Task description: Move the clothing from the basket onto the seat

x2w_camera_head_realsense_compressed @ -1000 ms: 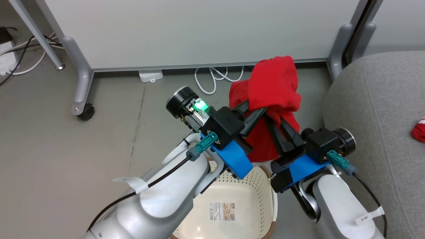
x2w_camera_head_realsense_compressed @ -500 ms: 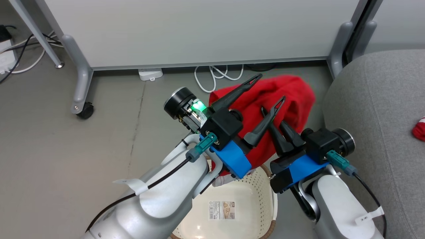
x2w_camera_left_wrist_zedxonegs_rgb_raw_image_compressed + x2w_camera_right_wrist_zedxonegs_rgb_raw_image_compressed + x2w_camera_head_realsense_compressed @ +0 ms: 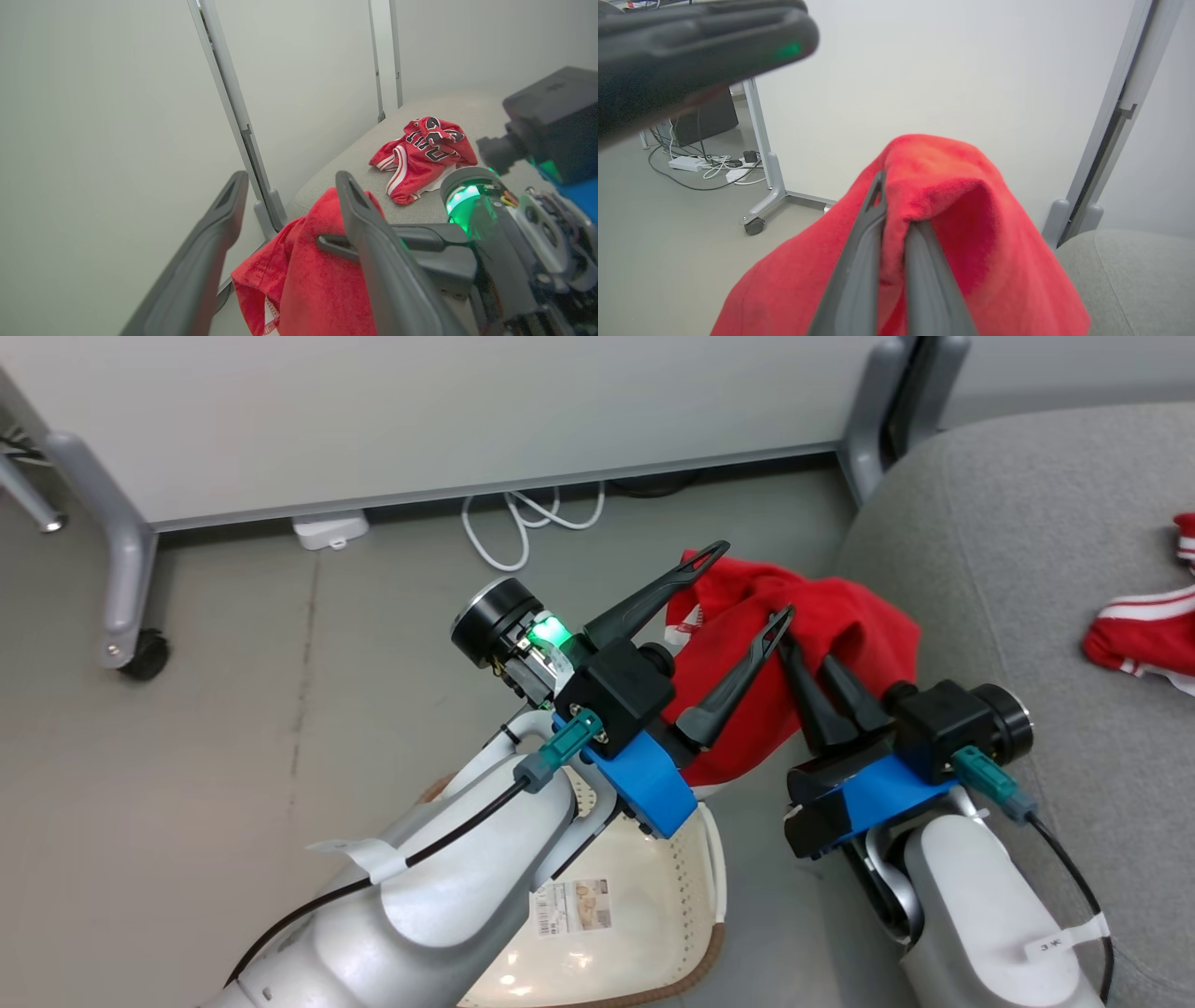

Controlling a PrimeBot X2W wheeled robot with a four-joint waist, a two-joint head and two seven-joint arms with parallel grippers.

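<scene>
Drooping mid-frame, the soft, light red garment (image 3: pixel 840 625) suits a bunched-fold pinch, as the right gripper (image 3: pixel 808 658) clamps it; the left gripper (image 3: pixel 747 586) gapes empty.

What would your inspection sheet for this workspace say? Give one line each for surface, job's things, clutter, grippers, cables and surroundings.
Surface: grey floor; grey sofa at right.
Job's things: plain red garment held up between basket and sofa; jersey lying on the sofa; basket on the floor, label inside, no clothing seen in it.
Clutter: nothing seen.
Grippers: left gripper open beside the garment; right gripper shut on it.
Cables: white cable looped on the floor; small white box nearby.
Surroundings: white partition on castors.
</scene>
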